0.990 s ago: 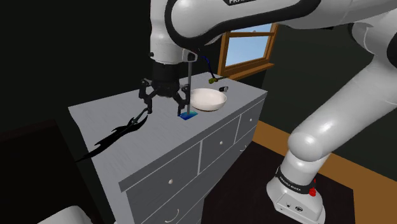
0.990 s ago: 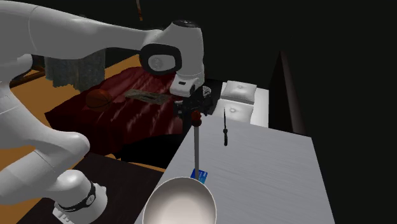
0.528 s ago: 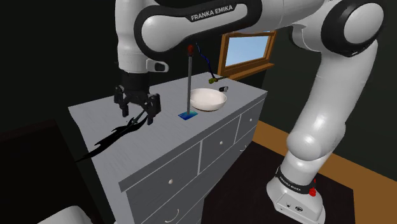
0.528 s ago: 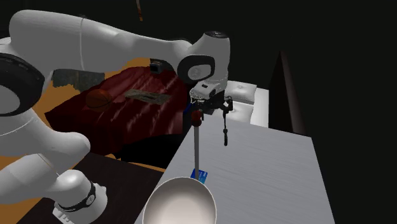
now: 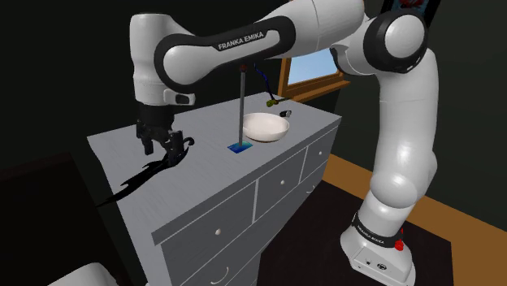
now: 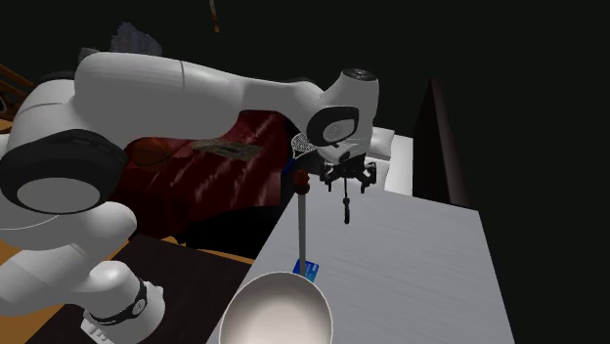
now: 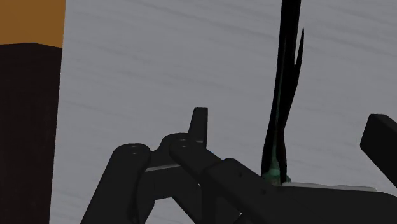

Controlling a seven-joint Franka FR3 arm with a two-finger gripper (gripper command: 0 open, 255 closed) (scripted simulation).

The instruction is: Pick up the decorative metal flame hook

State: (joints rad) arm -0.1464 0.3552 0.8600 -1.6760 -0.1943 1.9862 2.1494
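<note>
The flame hook (image 5: 146, 171) is a thin black wavy piece lying flat on the grey dresser top (image 5: 203, 175), running toward the shoulder view's lower left. My black gripper (image 5: 162, 149) hangs open, pointing down over the hook's far end. In the second exterior view the gripper (image 6: 349, 182) stands just above the hook (image 6: 347, 210). The wrist view has the hook (image 7: 283, 83) running between my spread fingers (image 7: 198, 124), close under the gripper (image 7: 287, 119); neither finger appears to touch it.
A white bowl (image 5: 266, 126) and an upright grey rod (image 5: 242, 101) on a blue base stand to the shoulder view's right of the gripper. The dresser's front edge with drawers (image 5: 280, 183) lies below. A red-covered bed (image 6: 186, 166) sits beyond the dresser.
The arm has swung to the shoulder view's left, away from the rod, and the gripper now sits over the hook's end. The fingers have stayed open.
</note>
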